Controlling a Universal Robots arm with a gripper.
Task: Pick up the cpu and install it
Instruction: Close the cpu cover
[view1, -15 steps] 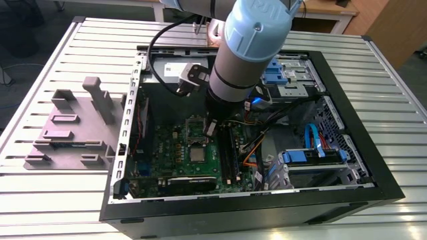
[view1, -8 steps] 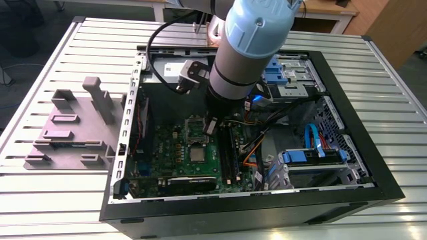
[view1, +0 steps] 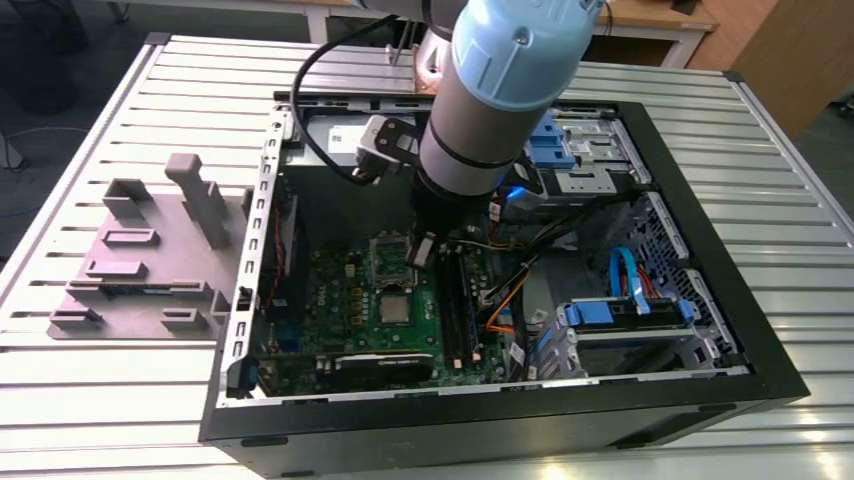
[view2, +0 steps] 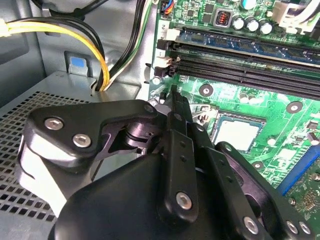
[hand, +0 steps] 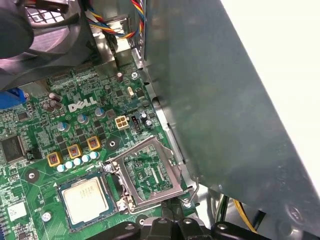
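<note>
Tool (view2: 175, 95) pinched narrow (holding nothing) near cpu (hand: 85, 201) lying flat, silver top up, in socket (hand: 117, 193).

Dull silver metal on cpu (hand: 85, 200) top. Glossy green motherboard (hand: 30, 132); matt mauve-grey plastic tray (view1: 174, 258). Ribbed pale metal table (view1: 801, 250).

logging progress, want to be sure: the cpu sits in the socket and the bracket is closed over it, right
Not quite. The cpu does sit in the socket, but the bracket is not closed over it: it is swung open beside the cpu, leaving the silver top uncovered. The first wrist view shows this.
</note>
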